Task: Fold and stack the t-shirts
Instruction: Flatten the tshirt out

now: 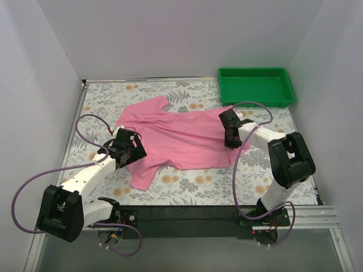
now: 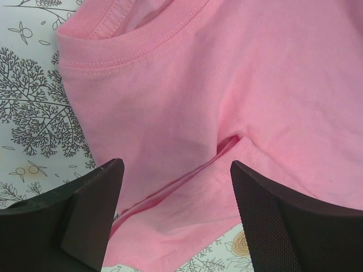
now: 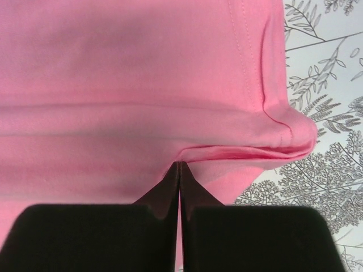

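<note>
A pink t-shirt (image 1: 181,136) lies spread on the floral tablecloth, collar to the left and hem to the right, with one sleeve pointing toward the near edge. My left gripper (image 1: 131,148) is open and hovers over the shirt beside the collar. In the left wrist view its jaws (image 2: 176,170) straddle a fold of the shirt (image 2: 227,85) near the armpit, and the ribbed collar (image 2: 125,39) shows at the top. My right gripper (image 1: 231,136) sits at the hem corner. In the right wrist view it is shut (image 3: 179,165) on a pinched fold of the shirt (image 3: 142,68).
A green plastic tray (image 1: 256,86) stands at the back right corner, apart from the shirt. White walls close in the left, back and right sides. Purple cables loop beside both arms. The black base rail (image 1: 187,218) runs along the near edge.
</note>
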Controlling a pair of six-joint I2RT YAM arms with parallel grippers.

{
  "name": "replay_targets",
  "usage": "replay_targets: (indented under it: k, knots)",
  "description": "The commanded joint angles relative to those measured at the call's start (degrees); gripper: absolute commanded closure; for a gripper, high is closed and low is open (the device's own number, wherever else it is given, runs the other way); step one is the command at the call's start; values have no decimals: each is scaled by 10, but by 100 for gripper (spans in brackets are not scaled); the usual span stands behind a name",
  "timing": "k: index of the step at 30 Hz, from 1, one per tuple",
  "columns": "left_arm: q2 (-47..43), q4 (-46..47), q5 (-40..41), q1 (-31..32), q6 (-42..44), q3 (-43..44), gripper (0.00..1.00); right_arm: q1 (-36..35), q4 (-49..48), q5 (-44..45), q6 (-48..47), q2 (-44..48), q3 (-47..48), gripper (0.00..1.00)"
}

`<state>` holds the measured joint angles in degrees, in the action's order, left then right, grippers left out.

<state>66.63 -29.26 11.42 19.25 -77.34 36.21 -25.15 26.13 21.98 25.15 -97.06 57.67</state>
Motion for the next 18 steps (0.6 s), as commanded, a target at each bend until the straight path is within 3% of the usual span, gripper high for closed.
replay_targets:
  k: [1,11,15,18]
  knots:
    - [-22,9,4,-2,4,1,30,-2,41,38,-7,41,-2,99]
    - [-26,9,7,-2,3,1,30,47,103,69,10,214,-140,99]
    - [-25,10,4,-2,3,3,29,162,94,12,0,294,-196,99]
    - [-27,10,4,-2,4,2,30,223,82,1,-9,298,-197,99]
